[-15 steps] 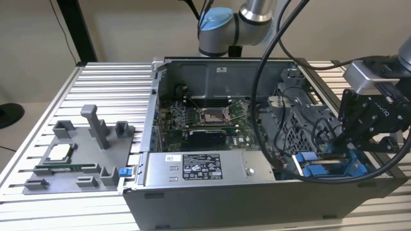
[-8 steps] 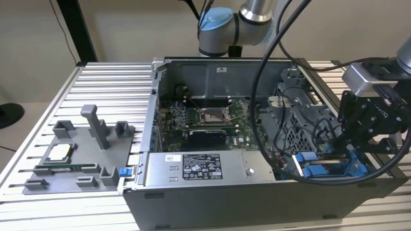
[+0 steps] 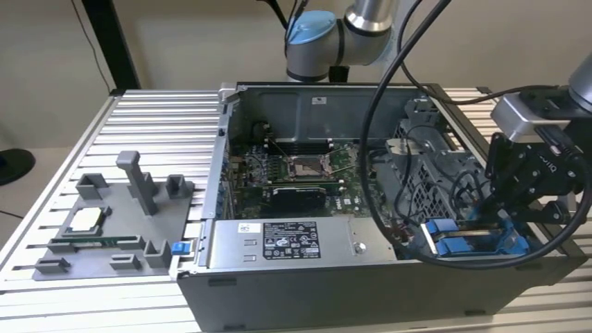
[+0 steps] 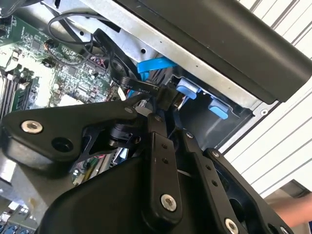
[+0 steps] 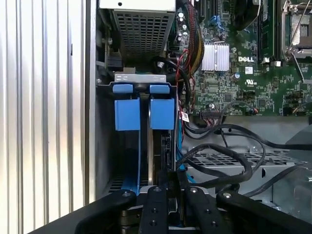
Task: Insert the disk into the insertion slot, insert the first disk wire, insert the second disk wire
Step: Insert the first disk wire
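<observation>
One step of three looks complete. The disk [image 5: 162,113] stands on edge in the insertion slot [image 5: 105,146] of the computer case [image 3: 306,291], its blue frame directly ahead of the hand [image 5: 168,184]. A second blue frame [image 5: 127,113] sits just beside it.

Wire work appears under way but not finished. The hand reaches down into the drive bay with its fingers [image 4: 155,141] drawn close together, and they appear clenched on a black wire plug [image 4: 168,96]. The plug's black cable [image 4: 134,87] trails off to one side of the fingertips. The plug sits close to the disk's near edge, but I cannot tell whether it is seated in its socket.

A blue wire [image 5: 138,165] runs along the bay, passing beside the hand. Its end is hidden, so I cannot confirm its connection.

I judge the disk insertion done, one wire in hand, and the other unverified. The case rests on the slatted bench [image 3: 138,125].
</observation>
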Motion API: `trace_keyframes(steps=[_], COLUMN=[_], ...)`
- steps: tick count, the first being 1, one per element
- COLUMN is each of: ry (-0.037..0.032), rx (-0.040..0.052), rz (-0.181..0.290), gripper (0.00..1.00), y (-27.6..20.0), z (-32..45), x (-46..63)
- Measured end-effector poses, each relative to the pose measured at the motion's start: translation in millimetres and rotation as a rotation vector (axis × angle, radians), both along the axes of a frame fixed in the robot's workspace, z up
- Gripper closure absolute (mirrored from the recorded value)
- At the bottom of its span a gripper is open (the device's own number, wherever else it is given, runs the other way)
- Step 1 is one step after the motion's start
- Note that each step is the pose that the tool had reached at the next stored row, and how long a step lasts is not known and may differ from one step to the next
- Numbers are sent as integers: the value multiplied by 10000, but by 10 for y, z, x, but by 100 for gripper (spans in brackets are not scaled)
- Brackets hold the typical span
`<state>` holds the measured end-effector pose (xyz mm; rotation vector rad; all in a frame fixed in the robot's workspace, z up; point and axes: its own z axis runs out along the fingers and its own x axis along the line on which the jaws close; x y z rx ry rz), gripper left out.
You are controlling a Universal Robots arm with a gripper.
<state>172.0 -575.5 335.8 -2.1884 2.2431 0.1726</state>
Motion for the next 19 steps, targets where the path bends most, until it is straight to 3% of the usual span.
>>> trace_keyframes(steps=[7, 8, 11, 19], ry=[2, 1, 0, 0], rx=[7, 12, -2, -3], rz=[-1, -2, -1, -1], gripper=[100, 0, 0, 0], y=[0, 0, 0, 0], z=[-66, -68, -40, 214], x=[-1, -1, -1, -1])
